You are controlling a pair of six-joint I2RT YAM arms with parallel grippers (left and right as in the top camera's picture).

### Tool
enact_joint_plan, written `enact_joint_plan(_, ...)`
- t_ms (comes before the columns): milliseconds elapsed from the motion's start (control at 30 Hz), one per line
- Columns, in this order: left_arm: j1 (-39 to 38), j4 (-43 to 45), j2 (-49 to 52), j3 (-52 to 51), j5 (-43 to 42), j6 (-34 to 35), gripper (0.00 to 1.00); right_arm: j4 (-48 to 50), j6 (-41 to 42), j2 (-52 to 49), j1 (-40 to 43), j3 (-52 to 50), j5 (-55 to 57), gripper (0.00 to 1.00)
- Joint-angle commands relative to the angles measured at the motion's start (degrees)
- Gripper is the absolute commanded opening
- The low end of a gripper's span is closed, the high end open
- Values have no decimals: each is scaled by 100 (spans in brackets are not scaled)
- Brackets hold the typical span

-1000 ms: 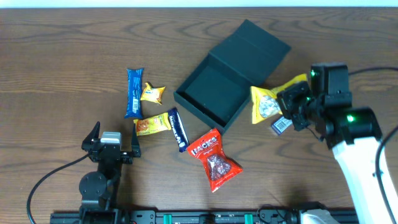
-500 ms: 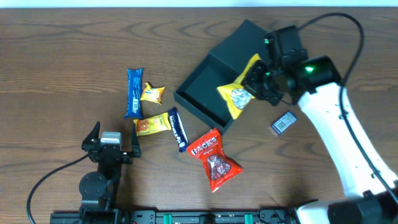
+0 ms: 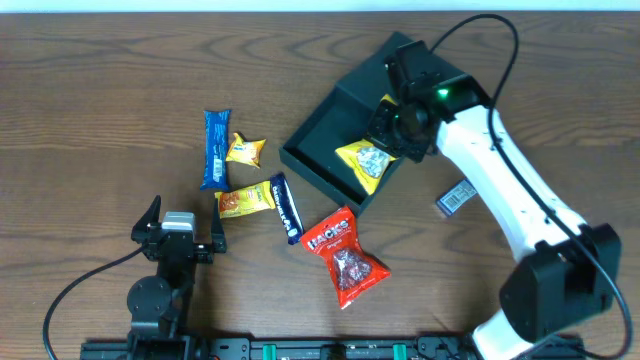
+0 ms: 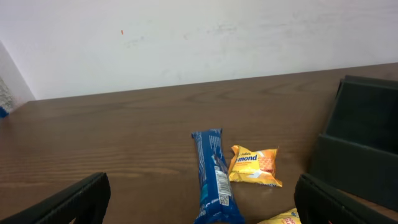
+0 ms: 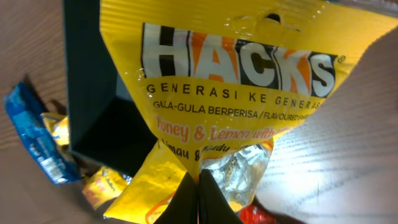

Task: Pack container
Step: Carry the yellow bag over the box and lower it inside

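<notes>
The container (image 3: 318, 138), a dark square box, stands open mid-table with its flap lid (image 3: 420, 62) lying back to the far right. My right gripper (image 3: 392, 135) is shut on the middle of a yellow Hacks packet (image 3: 364, 160), which hangs over the box's near right side. In the right wrist view the packet (image 5: 236, 81) fills the frame above my pinched right gripper (image 5: 199, 182), with the container (image 5: 93, 118) behind it. My left gripper (image 3: 185, 216) rests open near the front left with nothing in it, and its fingers (image 4: 68, 200) frame a blue bar (image 4: 211, 174).
Left of the box lie a blue bar (image 3: 215, 148), a small yellow packet (image 3: 244, 150), another yellow packet (image 3: 243, 202) and a dark blue bar (image 3: 286, 208). A red Hacks packet (image 3: 345, 258) lies in front of it. A small blue packet (image 3: 456, 198) lies to its right.
My right arm has swung left and away from me, carrying the yellow packet from the table right of the box to over the box. The left arm has not moved.
</notes>
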State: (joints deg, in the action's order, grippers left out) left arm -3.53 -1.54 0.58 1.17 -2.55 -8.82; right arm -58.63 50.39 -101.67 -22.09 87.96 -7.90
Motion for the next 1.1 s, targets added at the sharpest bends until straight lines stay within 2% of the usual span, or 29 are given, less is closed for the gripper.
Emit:
enact_joint_plan(0, 17, -284, -37, -92, 107, 28, 95, 116, -164, -138, -168, 129, -4, 2)
enact_joint_plan(333, 17, -282, -37, -92, 107, 26, 95, 356, -179, -396, -326, 129, 61, 2)
enact_joint_plan(600, 17, -284, -37, -92, 107, 26, 95, -55, -48, -411, -323, 120, 605, 2)
enact_joint_plan(1067, 17, -282, -37, -92, 107, 26, 95, -122, 61, -553, -404, 103, 1003, 2)
